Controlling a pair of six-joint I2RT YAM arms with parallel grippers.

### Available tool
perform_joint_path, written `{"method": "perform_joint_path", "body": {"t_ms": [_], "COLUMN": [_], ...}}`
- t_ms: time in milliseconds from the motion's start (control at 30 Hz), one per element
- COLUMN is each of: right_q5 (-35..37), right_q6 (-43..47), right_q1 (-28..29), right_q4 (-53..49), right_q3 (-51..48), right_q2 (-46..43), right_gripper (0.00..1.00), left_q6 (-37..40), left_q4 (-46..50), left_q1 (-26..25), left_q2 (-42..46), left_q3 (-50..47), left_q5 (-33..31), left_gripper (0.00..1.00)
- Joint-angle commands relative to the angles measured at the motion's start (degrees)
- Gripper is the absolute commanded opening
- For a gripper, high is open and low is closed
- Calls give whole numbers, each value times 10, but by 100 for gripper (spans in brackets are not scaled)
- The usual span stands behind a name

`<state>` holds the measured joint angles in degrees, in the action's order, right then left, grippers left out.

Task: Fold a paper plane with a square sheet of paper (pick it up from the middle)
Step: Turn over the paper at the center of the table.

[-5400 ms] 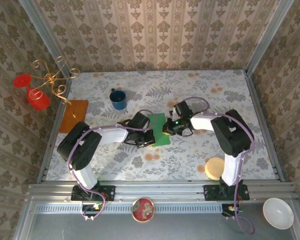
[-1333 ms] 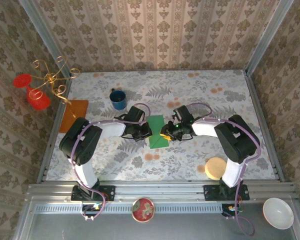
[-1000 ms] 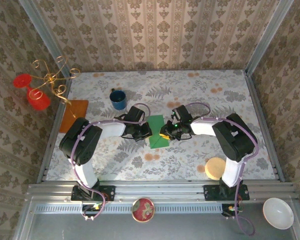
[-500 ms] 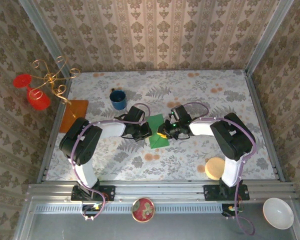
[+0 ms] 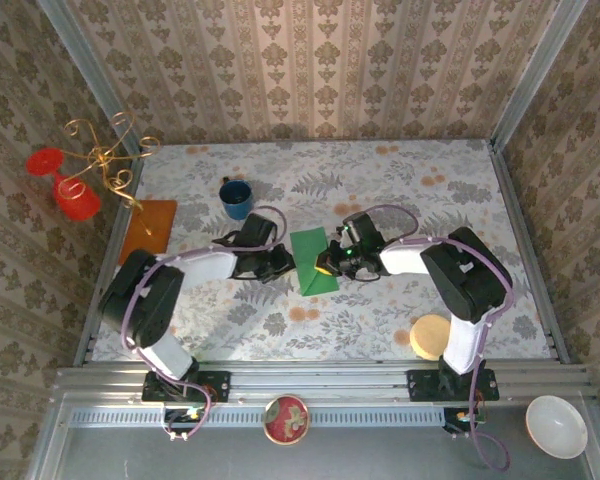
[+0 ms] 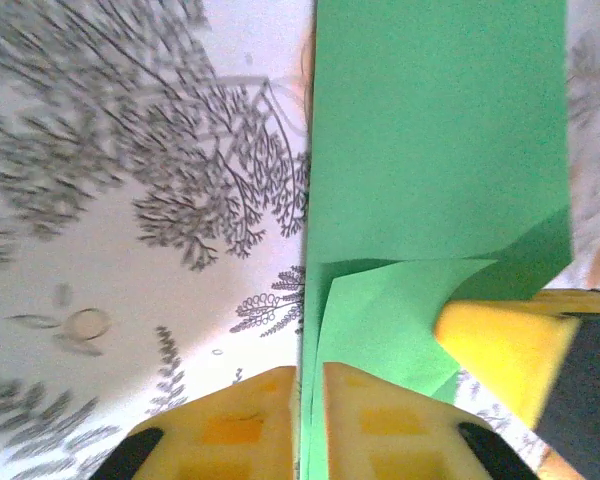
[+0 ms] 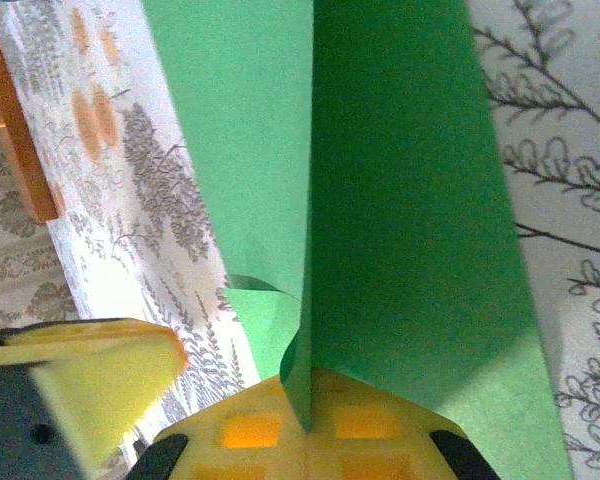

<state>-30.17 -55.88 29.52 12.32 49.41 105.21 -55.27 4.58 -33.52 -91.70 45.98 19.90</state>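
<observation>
Surface (image 5: 400, 190): floral-patterned, walled on three sides. The square sheet of paper (image 5: 313, 262): bright green, partly folded, lying near the surface's middle between the two hands, with one layer raised along a crease. Right hand (image 7: 305, 385): at the sheet's right side, pads clamped tight on the raised crease. Left hand (image 6: 311, 375): at the sheet's left edge, pads a narrow slit apart with the paper's edge in the slit. It is not gripping.

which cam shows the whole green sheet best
Top external: the green sheet shows nearly whole, outline clear on the table. Left wrist gives a close part with a curled flap; right wrist a raised crease, edges cut off.
</observation>
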Motion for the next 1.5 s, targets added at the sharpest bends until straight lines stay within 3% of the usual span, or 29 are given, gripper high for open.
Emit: {"method": "perform_joint_path", "body": {"t_ms": [0,133,333,500,600,833,1167,1467], "right_q5": [10,-5,-58,-92,-113,-137,-146,-145], "right_q6": [41,64,41,-6,-37,-61,-66,-66], "right_q1": [-1,-10,-28,-28,-28,-28,-31,-37], "right_q4": [42,81,158,211,241,260,257,250], "right_q3": [-9,-17,-28,-26,-24,-24,-23,-23], "right_q2": [-47,-88,-137,-164,-169,-174,-172,-171], "right_gripper": [0,0,0,0,0,1,2,5], "left_q6": [-14,-9,-45,-47,-39,-11,-22,-24], "left_q4": [-5,-20,-126,-173,-173,-185,-244,-249], "left_q1": [21,34,38,18,3,-9,-5,5], "left_q2": [64,137,220,228,219,209,210,225], "left_q3": [-26,-52,-99,-91,-72,-47,-56,-70], "left_q5": [-18,-15,23,56,60,68,89,85], "left_gripper": [21,34,66,80,83,82,58,45]}}
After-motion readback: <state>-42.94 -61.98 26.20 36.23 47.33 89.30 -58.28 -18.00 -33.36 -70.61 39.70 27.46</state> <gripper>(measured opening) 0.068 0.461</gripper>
